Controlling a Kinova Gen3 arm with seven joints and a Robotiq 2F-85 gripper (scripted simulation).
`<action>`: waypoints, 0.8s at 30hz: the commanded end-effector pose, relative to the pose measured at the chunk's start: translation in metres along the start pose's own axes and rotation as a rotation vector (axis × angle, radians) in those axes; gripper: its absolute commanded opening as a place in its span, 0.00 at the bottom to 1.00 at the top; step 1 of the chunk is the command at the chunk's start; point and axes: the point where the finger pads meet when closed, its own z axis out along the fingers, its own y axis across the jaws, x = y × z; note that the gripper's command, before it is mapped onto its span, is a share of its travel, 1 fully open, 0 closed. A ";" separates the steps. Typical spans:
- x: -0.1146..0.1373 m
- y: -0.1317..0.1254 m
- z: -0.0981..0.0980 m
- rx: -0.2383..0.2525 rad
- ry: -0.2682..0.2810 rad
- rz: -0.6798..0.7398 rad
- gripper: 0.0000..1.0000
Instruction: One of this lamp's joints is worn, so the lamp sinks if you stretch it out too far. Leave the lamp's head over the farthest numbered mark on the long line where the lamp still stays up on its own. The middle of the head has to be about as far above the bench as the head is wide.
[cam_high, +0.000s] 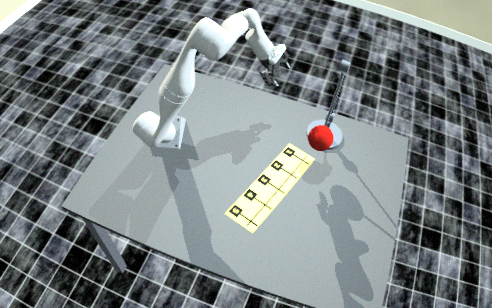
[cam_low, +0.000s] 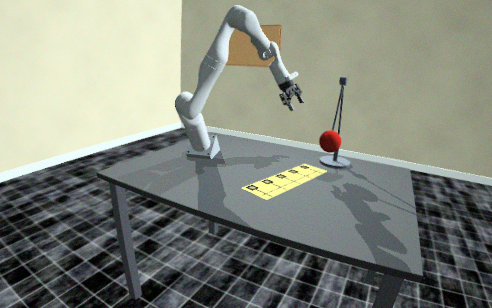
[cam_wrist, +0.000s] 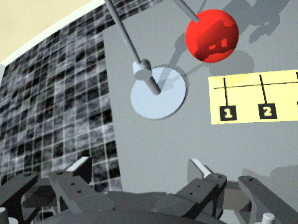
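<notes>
The lamp's red ball head (cam_high: 320, 137) (cam_low: 330, 141) (cam_wrist: 212, 36) hangs above the bench, close to the round pale base (cam_high: 338, 138) (cam_low: 345, 163) (cam_wrist: 160, 108). The arms are folded steeply, with the elbow joint (cam_high: 345, 64) (cam_low: 343, 80) high up. The yellow strip (cam_high: 270, 172) (cam_low: 274, 188) (cam_wrist: 245, 102) has a long line and several numbered marks; 1 and 2 show in the wrist view, with 1 at the end nearest the base. The head is not over a mark. My gripper (cam_high: 282, 75) (cam_low: 297, 105) (cam_wrist: 139, 169) is open and empty, high in the air, apart from the lamp.
The grey bench (cam_high: 150, 200) (cam_low: 200, 185) (cam_wrist: 150, 150) carries my arm's mount at its other side. The lamp stands near the bench's edge, and its upright arms and high elbow are obstacles beside my gripper. A brown board (cam_low: 242, 52) is on the wall behind.
</notes>
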 end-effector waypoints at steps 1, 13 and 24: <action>0.015 0.002 -0.001 0.004 -0.006 0.035 1.00; 0.041 0.026 0.006 0.000 -0.124 0.244 1.00; 0.057 0.048 0.013 -0.002 -0.213 0.403 1.00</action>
